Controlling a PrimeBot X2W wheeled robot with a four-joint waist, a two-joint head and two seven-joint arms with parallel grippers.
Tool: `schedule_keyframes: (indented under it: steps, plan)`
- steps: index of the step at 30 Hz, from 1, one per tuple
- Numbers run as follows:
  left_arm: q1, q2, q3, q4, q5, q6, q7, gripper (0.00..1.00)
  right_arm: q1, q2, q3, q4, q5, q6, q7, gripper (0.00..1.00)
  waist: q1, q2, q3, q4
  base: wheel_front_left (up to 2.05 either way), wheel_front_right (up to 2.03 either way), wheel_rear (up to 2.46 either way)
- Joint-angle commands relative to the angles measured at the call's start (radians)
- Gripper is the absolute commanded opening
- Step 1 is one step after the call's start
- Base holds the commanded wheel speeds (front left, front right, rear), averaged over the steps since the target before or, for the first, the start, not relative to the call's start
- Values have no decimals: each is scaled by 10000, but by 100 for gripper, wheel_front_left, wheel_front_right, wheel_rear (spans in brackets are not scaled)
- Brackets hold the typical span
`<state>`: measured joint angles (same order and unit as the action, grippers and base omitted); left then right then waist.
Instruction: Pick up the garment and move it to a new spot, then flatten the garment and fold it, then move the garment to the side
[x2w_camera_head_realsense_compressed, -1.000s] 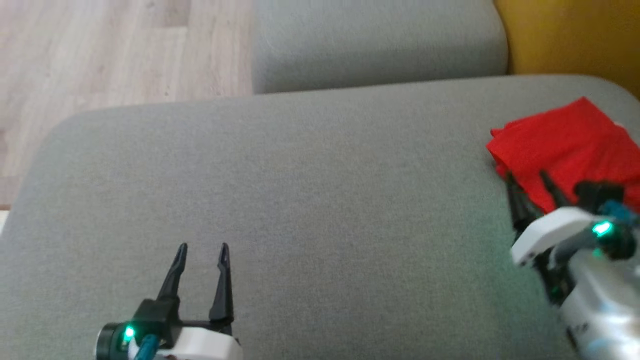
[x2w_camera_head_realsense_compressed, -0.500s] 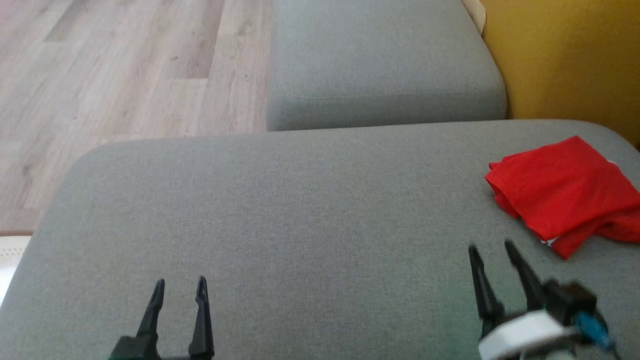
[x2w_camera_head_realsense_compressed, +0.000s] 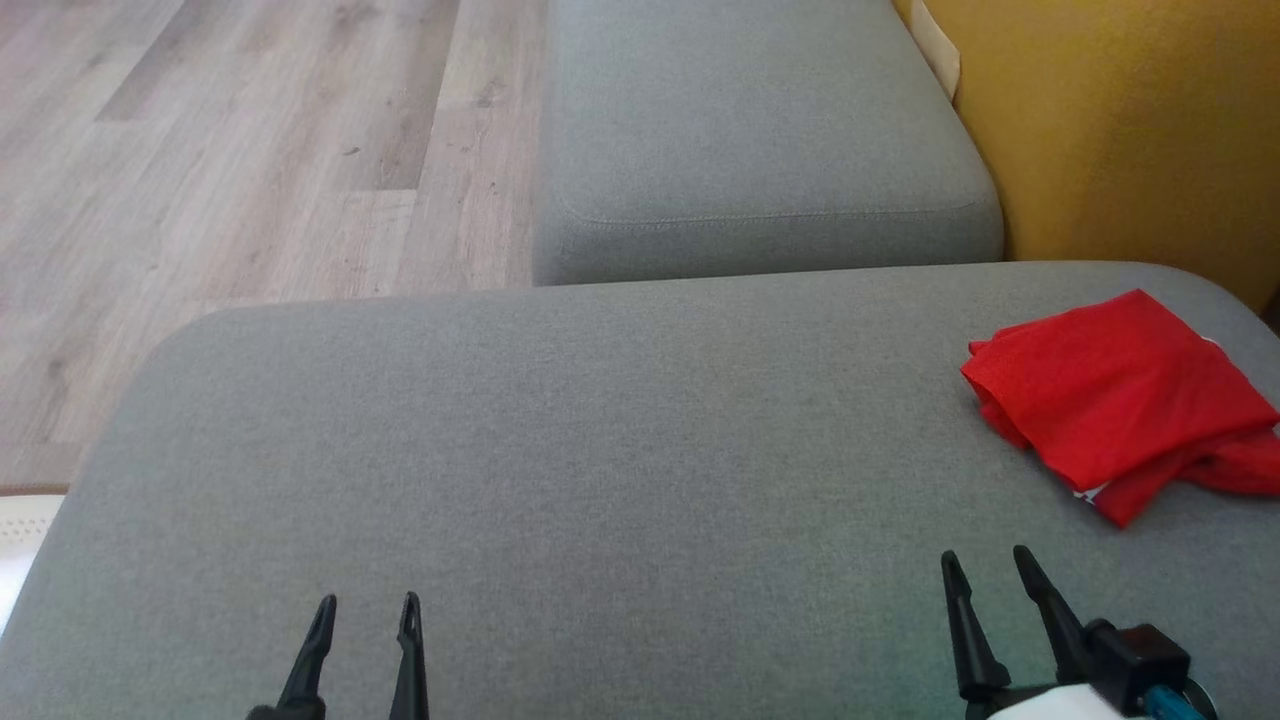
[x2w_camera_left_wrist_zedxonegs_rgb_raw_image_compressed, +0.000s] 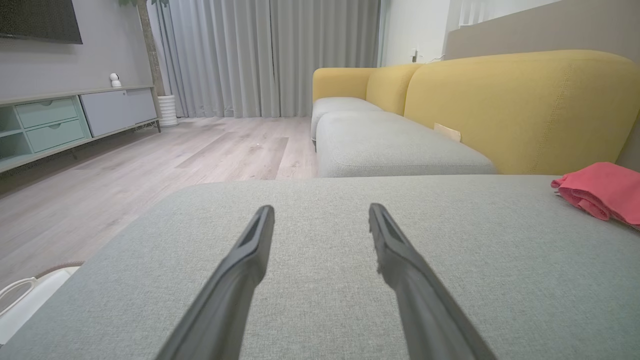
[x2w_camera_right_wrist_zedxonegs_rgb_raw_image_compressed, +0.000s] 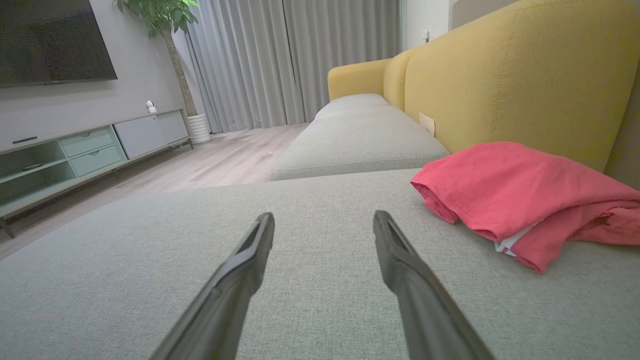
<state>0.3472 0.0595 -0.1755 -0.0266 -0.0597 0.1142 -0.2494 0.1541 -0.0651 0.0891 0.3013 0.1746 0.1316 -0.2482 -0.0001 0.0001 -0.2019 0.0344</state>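
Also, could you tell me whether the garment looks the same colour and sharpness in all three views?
Head view: garment saturated red, slightly soft. Right wrist view: paler coral-pink, hem stitching crisp. Left wrist view: same pink, cut off at the right edge.

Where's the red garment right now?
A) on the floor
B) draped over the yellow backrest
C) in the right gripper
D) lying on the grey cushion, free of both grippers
D: the garment lies on the cushion near its right edge, with the open right gripper short of it.

surface: grey sofa cushion | on it: folded red garment, right side near edge
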Motion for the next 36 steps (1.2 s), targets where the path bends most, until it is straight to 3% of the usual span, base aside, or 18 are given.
schedule_keyframes:
  steps: [1, 4, 5, 9, 36]
  plan:
    - [-373, -80, 337, -279, 63, -16, -124, 100, -446, 3, 188, -347, -56, -9, -135, 100, 1, -1, 22, -20, 0, 0, 0]
    - [-392, -83, 308, -231, 98, -8, -124, 100, -488, 20, 208, -386, -71, -9, -135, 100, 1, -1, 48, -40, 0, 0, 0]
    - [0, 0, -13, 72, 49, 4, 0, 0, -2, 46, 4, -22, -1, 0, 0, 0, 1, -1, 46, -43, 0, 0, 0]
    - [96, -8, -74, 603, -10, 8, 31, 0, 131, 52, 18, 493, 55, 0, 37, 0, 1, -1, 60, -49, 0, 0, 0]
    - [-956, 148, 362, 1116, -3704, -552, 655, 0, -485, 74, -442, 251, 3271, -2, 843, 0, 1, -1, 508, -116, 0, 0, 0]
